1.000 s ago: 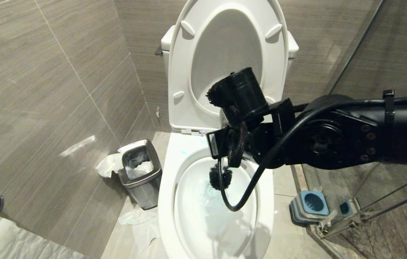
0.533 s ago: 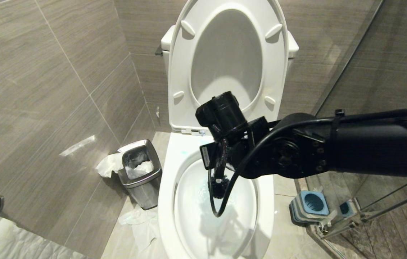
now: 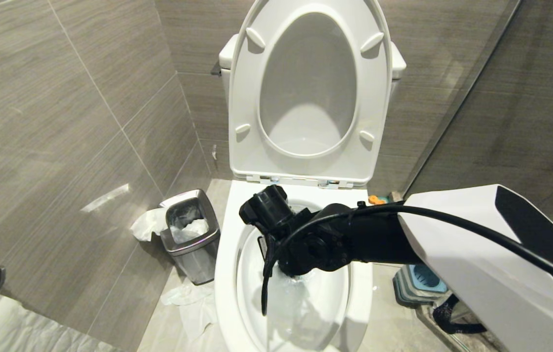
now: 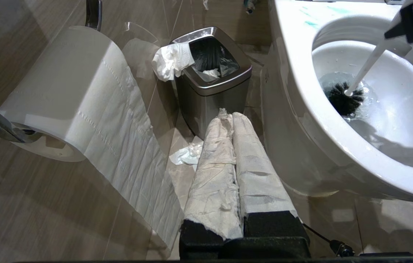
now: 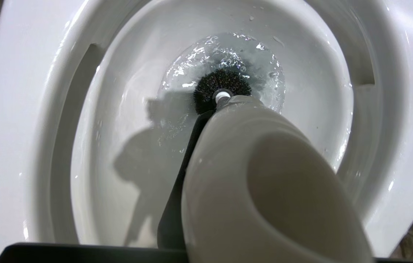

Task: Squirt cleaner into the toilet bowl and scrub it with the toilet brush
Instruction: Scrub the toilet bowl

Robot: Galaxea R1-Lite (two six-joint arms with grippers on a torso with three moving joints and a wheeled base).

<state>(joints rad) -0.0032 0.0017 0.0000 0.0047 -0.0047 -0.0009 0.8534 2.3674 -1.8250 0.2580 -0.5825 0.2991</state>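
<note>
Over the last second the right end effector (image 3: 290, 274), clamped on the brush (image 4: 345, 98), has dropped from above the rim into the bowl (image 3: 227, 254). Bristles now churn the water, so scrubbing is underway. Left end effector (image 4: 233, 120) sits closed by the bin (image 4: 213, 84).

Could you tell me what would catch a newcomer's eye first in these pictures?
The right arm reaching over the toilet bowl, its right end effector shut on the toilet brush, whose black head sits in the rippling water at the bowl's bottom. Next, the raised seat and lid behind, and a steel bin stuffed with tissue on the floor at the bowl's left.
</note>
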